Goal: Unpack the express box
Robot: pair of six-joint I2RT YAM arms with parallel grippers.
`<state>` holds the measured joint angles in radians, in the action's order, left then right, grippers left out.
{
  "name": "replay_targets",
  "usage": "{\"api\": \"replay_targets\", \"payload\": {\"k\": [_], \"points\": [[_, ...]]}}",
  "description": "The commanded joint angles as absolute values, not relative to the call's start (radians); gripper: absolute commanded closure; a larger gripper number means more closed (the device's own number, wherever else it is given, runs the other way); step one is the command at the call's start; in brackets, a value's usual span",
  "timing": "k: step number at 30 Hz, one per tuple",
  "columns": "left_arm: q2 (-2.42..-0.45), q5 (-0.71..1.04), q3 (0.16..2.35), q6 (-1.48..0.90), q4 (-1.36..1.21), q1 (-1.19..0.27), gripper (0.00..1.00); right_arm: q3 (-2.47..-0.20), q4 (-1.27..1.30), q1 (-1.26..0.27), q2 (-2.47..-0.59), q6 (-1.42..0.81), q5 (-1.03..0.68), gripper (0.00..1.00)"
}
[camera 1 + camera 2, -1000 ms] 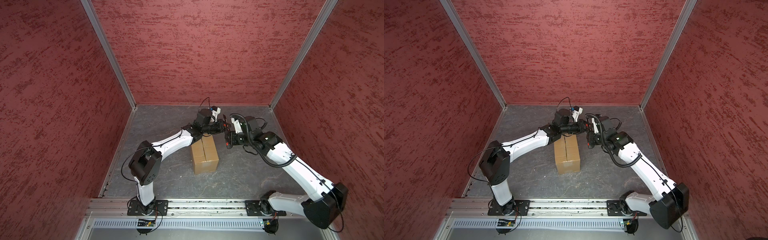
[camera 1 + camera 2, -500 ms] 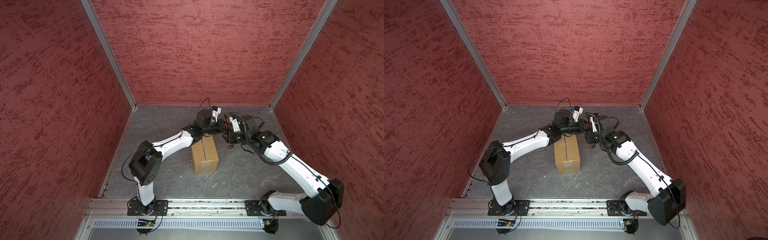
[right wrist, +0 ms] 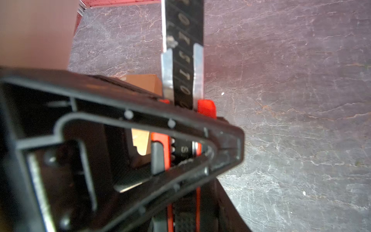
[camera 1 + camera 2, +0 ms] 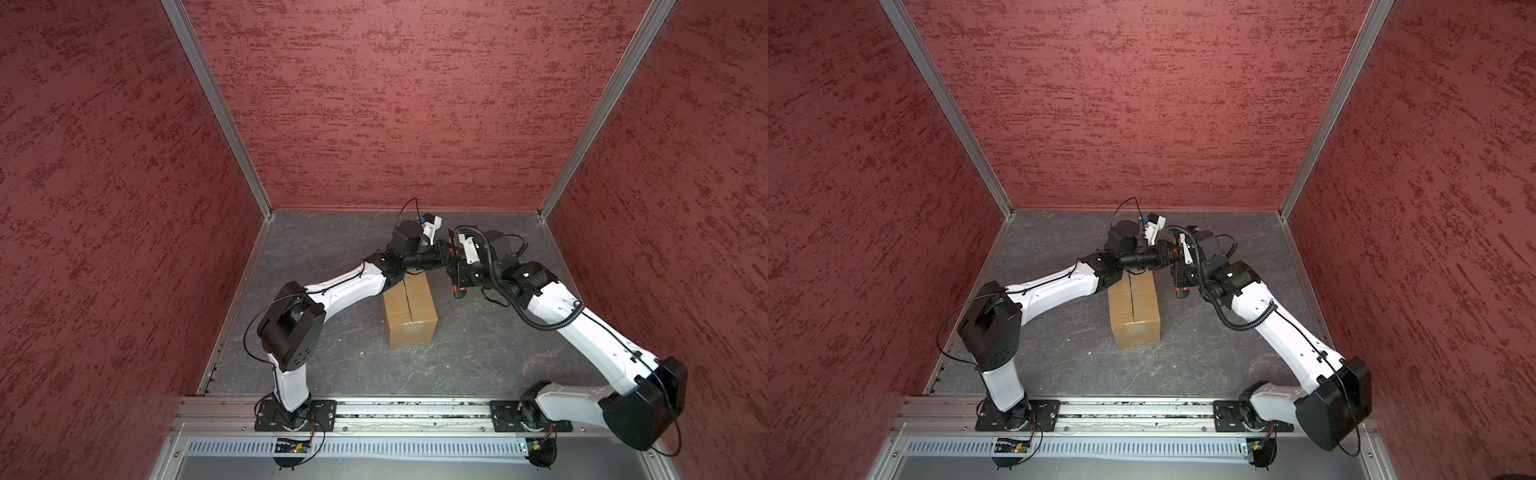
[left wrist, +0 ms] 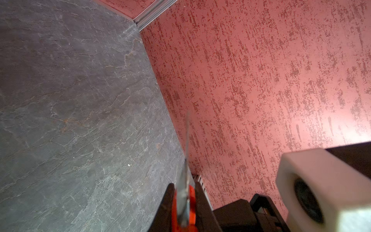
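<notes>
The express box [image 4: 409,313] [image 4: 1133,311] is a plain brown carton standing on the grey floor, its top flaps closed along a centre seam. A corner of it shows in the right wrist view [image 3: 144,81]. Both grippers meet just above its far end. My left gripper [image 4: 448,257] [image 5: 182,200] is shut on an orange-and-black utility knife [image 5: 181,206], whose thin blade [image 5: 187,140] sticks out edge-on. My right gripper [image 4: 456,272] [image 3: 184,221] faces it and is closed round the same knife [image 3: 183,66], with the left gripper's black finger [image 3: 120,120] crossing in front.
Red textured walls [image 4: 395,104] enclose the grey slate floor [image 4: 332,365] on three sides, with metal corner posts [image 4: 216,108]. A metal rail [image 4: 395,411] carrying both arm bases runs along the front. The right wrist camera block [image 5: 321,190] sits close beside the left gripper.
The right arm has swung in and back a little, bringing its gripper closer against the left gripper and the knife. The box has not moved.
</notes>
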<state>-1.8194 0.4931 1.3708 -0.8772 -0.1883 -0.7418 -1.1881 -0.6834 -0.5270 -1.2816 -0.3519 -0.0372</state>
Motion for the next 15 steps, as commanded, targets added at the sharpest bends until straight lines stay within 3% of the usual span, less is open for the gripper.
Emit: {"api": "replay_targets", "payload": {"k": [1,8,15], "points": [[-1.788,0.482,1.352,-0.866,-0.198,-0.75,0.72,-1.246,-0.694,-0.53,-1.288,-0.364,-0.029,0.88],[-1.695,0.402,1.319,-0.797,-0.087,-0.75,0.47,-1.285,-0.889,-0.54,-1.264,-0.383,0.019,0.92],[-1.527,0.262,1.235,-0.7,0.112,-0.75,0.42,-1.278,-1.101,-0.608,-1.195,-0.45,0.093,0.93]]}}
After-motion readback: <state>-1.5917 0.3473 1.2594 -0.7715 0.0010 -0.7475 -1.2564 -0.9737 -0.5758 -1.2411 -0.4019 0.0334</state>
